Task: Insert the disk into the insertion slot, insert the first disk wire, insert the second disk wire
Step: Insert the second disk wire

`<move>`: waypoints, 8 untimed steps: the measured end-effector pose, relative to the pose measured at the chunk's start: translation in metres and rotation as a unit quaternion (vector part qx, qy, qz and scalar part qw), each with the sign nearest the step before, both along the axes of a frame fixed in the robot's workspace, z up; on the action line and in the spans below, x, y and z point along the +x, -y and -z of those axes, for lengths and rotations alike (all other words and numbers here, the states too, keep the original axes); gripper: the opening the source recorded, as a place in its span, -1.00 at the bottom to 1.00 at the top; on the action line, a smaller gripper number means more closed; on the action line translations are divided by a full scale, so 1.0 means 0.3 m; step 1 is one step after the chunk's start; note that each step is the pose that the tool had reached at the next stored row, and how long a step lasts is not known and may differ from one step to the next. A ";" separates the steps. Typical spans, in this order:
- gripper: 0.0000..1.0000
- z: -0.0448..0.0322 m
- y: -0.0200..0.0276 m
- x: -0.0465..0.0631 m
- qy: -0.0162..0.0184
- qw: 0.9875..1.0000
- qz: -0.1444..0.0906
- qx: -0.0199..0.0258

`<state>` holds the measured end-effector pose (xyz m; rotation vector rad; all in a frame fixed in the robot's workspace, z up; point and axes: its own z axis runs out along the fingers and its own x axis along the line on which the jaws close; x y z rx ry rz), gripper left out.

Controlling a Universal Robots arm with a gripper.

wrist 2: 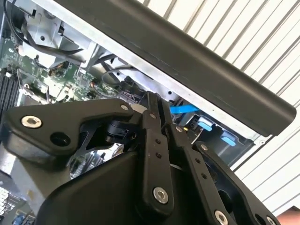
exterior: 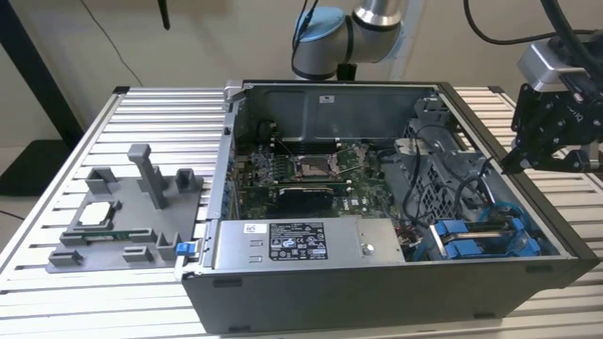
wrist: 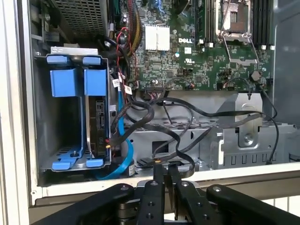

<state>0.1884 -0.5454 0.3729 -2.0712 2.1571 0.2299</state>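
Jaws pinched closed on a black cable: the gripper (wrist: 165, 180) hovers just outside the computer case (exterior: 377, 296) rim. The disk (wrist: 97, 122) sits in the insertion slot (wrist: 44, 117), blue cable (wrist: 128, 152) beside it. A white printed label (exterior: 296, 241) tops the power supply.

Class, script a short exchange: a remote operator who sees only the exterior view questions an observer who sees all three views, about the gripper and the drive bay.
Operator: Exterior view only here. Is anything being held?
Observer: Yes. In the first wrist view the gripper is shut on a black cable, just outside the computer case wall.
Operator: What is inside the insertion slot?
Observer: The first wrist view shows the disk seated in one of its two blue-framed compartments.
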 end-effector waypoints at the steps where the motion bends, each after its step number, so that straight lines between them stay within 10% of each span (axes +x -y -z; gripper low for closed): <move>1: -1.00 -0.001 0.000 0.000 0.000 1.000 0.000 0.000; 8: -1.00 -0.022 0.003 -0.021 0.001 1.000 -0.001 0.000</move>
